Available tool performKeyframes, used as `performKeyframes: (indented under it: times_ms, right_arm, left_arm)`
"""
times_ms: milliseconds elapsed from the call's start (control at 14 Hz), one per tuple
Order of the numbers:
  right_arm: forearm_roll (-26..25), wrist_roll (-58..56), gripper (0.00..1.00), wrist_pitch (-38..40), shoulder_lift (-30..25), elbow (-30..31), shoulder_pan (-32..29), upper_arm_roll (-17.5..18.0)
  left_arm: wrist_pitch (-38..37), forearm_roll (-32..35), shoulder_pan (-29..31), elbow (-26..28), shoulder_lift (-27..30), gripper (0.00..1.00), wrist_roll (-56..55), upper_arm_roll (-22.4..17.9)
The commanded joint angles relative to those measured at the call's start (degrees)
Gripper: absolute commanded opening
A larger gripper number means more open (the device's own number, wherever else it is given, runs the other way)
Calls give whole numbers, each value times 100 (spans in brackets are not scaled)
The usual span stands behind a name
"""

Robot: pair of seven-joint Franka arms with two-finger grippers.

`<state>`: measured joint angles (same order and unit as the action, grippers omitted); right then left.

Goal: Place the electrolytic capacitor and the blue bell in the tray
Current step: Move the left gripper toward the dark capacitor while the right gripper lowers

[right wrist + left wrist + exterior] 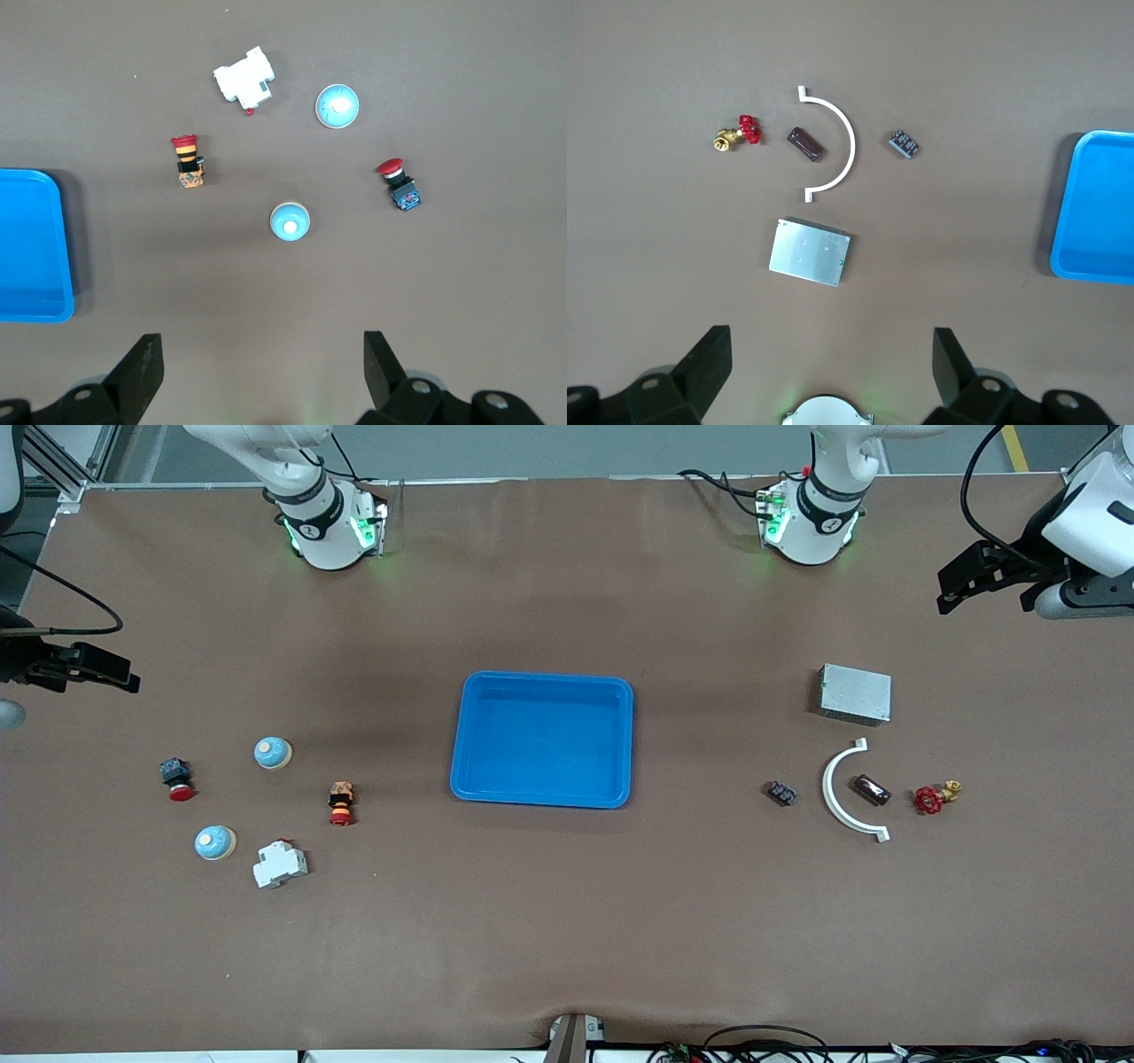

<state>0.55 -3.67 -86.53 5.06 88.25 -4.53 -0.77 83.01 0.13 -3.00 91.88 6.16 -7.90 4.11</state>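
No readable text, brand, number or sign shows in any of the three views. The grey metal box has a plain speckled top with no label that can be made out. The white block and the dark cylinder may carry small print, but nothing on them is legible. Each arm base wears a black band with a small pale round mark, too tiny to read.

Blue tray sits mid-table between two clusters of parts.
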Motion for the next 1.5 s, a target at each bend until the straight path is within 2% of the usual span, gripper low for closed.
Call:
performKeyframes:
  times_ms: [0, 214, 429, 714, 929, 1143, 1286, 1429]
  right_arm:
    - [59, 24, 100, 101, 75, -159, -22, 24]
    - [59, 24, 100, 101, 75, -159, -22, 24]
    - [59, 24, 100, 101, 75, -159, -22, 24]
    - [50, 24, 100, 101, 83, -159, -22, 24]
    - [50, 16, 100, 110, 83, -151, -74, 16]
    - [50, 24, 100, 110, 144, -150, -31, 24]
    - [50, 16, 100, 110, 162, -150, -22, 24]
    - [59, 7, 100, 110, 258, -150, -13, 24]
  left_arm:
    - [-127, -13, 37, -109, -18, 100, 113, 28]
    - [-118, -4, 98, -153, -53, 100, 131, -7]
    - [-196, 22, 168, -504, -404, 100, 157, -94]
    - [-180, 224, 397, -146, -642, 100, 219, -95]
    - [573, 295, 606, 591, -608, 100, 210, -104]
    - [1986, 295, 843, 1794, -502, 100, 192, -95]
    - [2787, 260, 907, 2402, -563, 100, 70, -77]
    - [3387, 199, 915, 2746, -773, 100, -236, -77]
